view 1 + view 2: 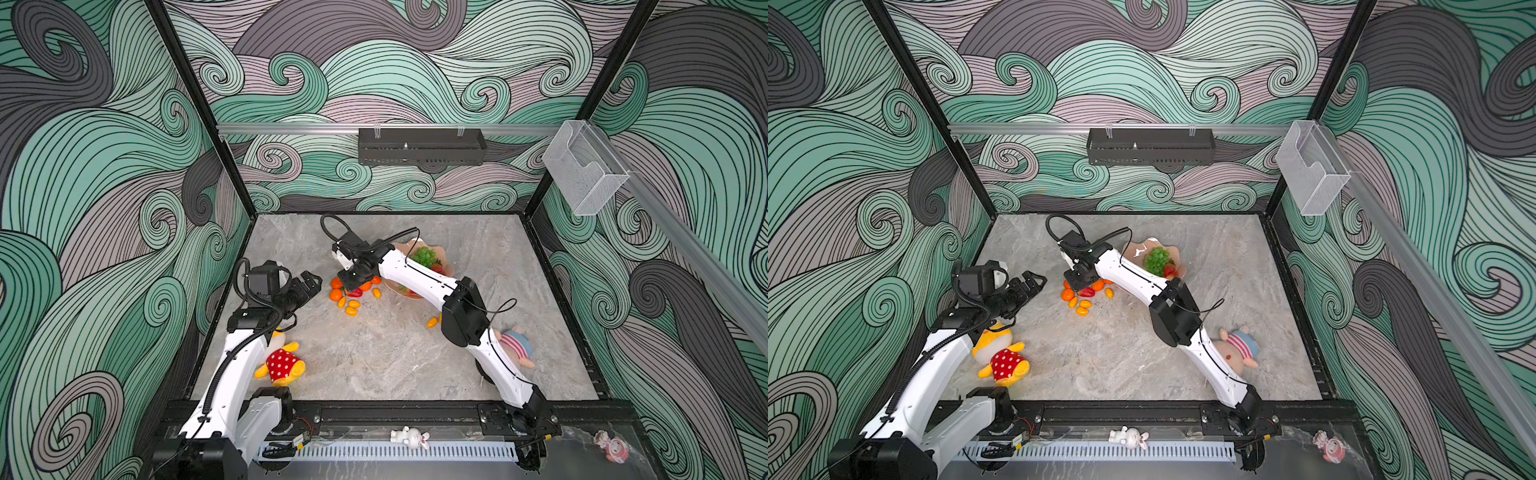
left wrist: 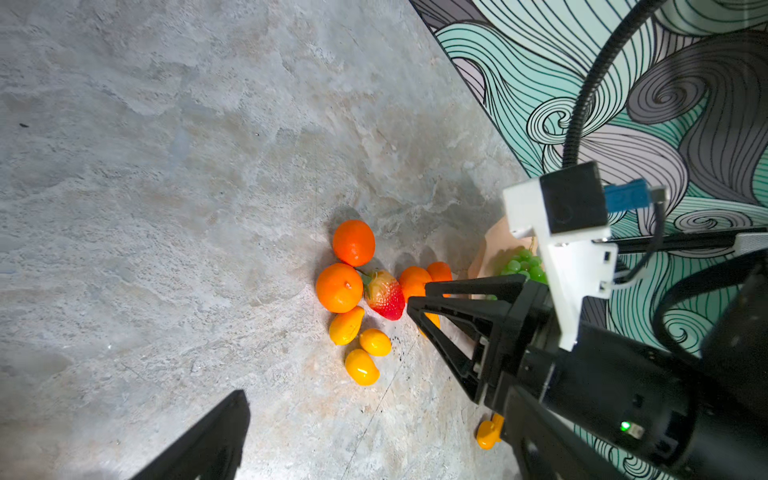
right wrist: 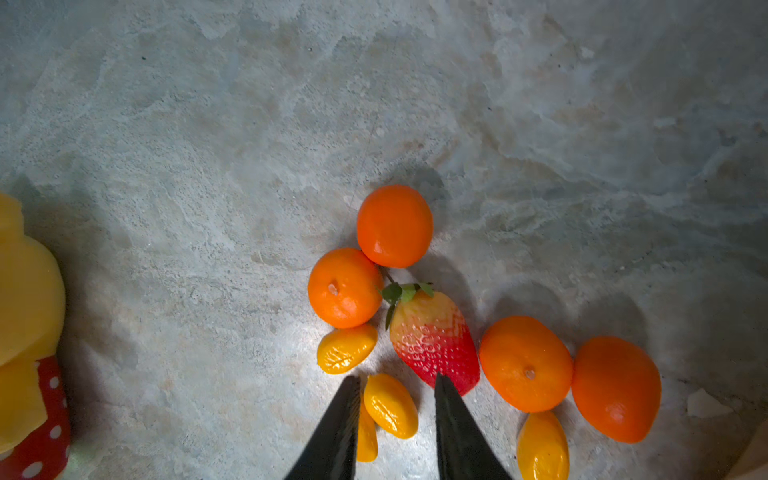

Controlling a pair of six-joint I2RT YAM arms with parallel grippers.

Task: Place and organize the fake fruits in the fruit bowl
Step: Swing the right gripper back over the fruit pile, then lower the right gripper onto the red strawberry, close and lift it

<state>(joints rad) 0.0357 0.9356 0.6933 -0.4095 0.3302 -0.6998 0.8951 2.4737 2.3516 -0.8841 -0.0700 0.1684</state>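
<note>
Reaching across the middle, the right gripper [image 3: 397, 380] hangs over the loose pile of fake fruits on the bench [image 1: 374, 365], just beside the fruit bowl [image 1: 1140, 249]. Step in hand, as I read it: picking the next fruit off the pile. Its jaws are narrowly parted, one tip on each side of a kumquat [image 3: 390, 405] in the right wrist view. A gap shows on one side, so nothing looks gripped yet.

The left gripper [image 1: 309, 282] is spread wide and empty, hovering near the pile on its far side from the bowl.

The bowl holds a grape bunch [image 1: 1158, 259] and a strawberry [image 1: 1169, 271]; the right arm hides part of it.

Left on the bench:
- four tangerines [image 3: 395, 226]
- a second strawberry [image 3: 434, 340]
- several kumquats clustered close together
- a stray kumquat [image 1: 432, 322] apart from the pile, beside the right arm's elbow

Task looks under halfway.

Next move probably calls for:
- dropping the tips to bench level
- closing across the kumquat's short side
- lifting clear
- swinging the short way back to the bowl
- letting go on a bare patch beside the grapes

Watch points: the second strawberry's tip sits right at one finger, and another kumquat lies partly under the other finger, so either could get nudged or pinched along. The glossy oval may also slip out if caught off-centre.
</note>
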